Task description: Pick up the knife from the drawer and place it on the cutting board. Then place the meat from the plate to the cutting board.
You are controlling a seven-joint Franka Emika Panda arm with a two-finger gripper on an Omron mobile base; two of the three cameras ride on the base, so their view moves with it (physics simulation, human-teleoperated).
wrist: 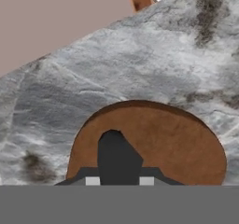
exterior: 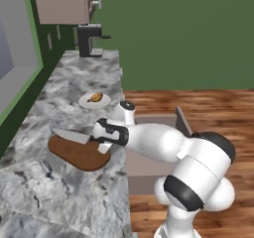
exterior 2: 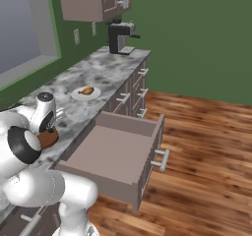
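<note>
- Gripper (exterior: pixel 100 142): clamped on the knife (exterior: pixel 69 135) by its black handle, blade over the cutting board (exterior: pixel 79 154).
- Meat (exterior: pixel 95 97): on the plate (exterior: pixel 85 102), beyond the board.
- Drawer (exterior 2: pixel 114 154): pulled open beside the board.

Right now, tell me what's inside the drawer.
Nothing shows in the drawer: its floor looks bare. Its front wall hides the strip just behind it. The knife is in the gripper, over the board.

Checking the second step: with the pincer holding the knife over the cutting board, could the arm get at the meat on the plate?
Probably yes, once freed: the meat lies uncovered on the plate, nothing between.
</note>
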